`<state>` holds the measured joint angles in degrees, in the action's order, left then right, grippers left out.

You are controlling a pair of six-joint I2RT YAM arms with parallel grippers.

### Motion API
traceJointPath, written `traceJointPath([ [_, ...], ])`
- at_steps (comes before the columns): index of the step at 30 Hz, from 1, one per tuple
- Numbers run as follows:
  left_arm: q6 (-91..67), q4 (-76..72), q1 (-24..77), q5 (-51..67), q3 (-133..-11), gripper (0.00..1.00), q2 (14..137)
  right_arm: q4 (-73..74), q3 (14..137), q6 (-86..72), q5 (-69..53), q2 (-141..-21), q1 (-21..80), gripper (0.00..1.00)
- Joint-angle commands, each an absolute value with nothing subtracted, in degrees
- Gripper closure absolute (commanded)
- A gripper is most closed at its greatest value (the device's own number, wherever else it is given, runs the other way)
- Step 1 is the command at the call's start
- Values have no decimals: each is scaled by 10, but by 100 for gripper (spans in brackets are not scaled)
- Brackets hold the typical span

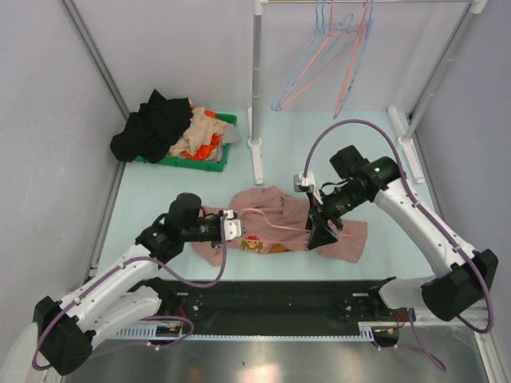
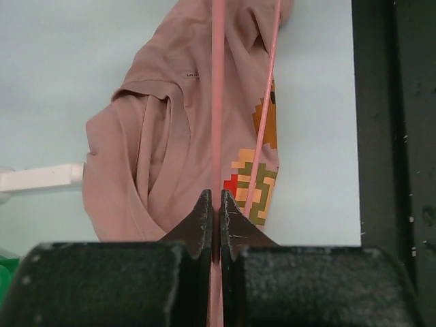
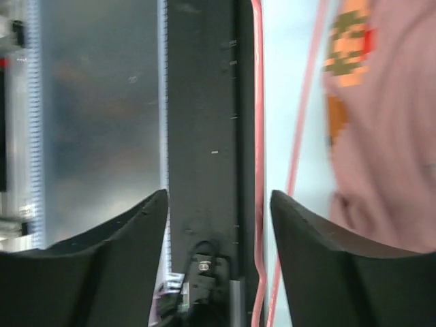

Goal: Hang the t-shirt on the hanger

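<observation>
The shirt [image 1: 275, 209] lies crumpled mid-table [image 1: 184, 179], with the hanger [image 2: 218, 102] across it, not yet inside. At the shirt's 9 o'clock the left pincer [image 2: 216, 211] is clamped on the hanger. At 3 o'clock the right pincer [image 3: 218, 204] stands apart around the rod. I judge that all the threading is left.

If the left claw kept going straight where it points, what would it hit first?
Probably the t-shirt: the left gripper, shut on the hanger, points along its bar over the cloth lying just ahead. How high it rides above the cloth is unclear.
</observation>
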<state>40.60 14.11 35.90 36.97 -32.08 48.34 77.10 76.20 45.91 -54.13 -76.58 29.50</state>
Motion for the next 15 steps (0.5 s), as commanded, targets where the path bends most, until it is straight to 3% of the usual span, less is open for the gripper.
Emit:
traceJointPath([
  [1, 320, 177, 362, 375, -380, 100, 502, 666, 792, 375, -479, -696, 299, 25],
  [6, 288, 221, 361, 385, -426, 100, 539, 551, 793, 340, -385, -686, 363, 18],
  [9, 276, 237, 361, 386, -445, 100, 551, 499, 794, 308, -356, -700, 391, 9],
  [11, 275, 248, 361, 386, -453, 100, 555, 469, 794, 306, -356, -707, 408, 9],
  [15, 272, 251, 361, 385, -460, 100, 559, 404, 794, 299, -365, -740, 417, 20],
])
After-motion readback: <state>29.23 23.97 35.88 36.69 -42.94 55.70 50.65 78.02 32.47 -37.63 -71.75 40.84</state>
